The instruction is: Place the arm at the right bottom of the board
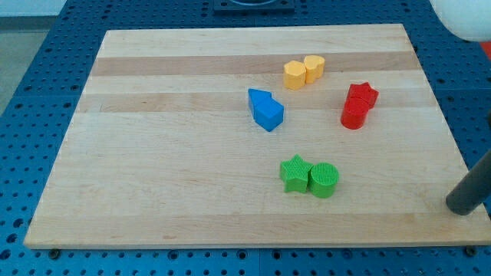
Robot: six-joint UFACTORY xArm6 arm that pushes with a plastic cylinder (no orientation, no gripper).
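The wooden board fills most of the view, lying on a blue perforated table, and its bottom right corner, the place the task names, sits at the view's lower right. My rod comes in from the right edge as a dark slanted shaft, and my tip rests just inside the board's right edge near that corner; it stands on wood and has not slipped onto the blue surface. There are no fingers here to open or close, only the bare rod, and it holds nothing and touches no block. The blocks lie well apart from it: a blue triangle touching a blue cube near the centre, a green star touching a green cylinder below it, a red star pressed against a red cylinder to the right, and a yellow pair near the top. The risk I judge is overshoot: any further drift right or down would carry the tip off the board. A corrective sweep leftward could in turn nudge the green cylinder, the nearest block.
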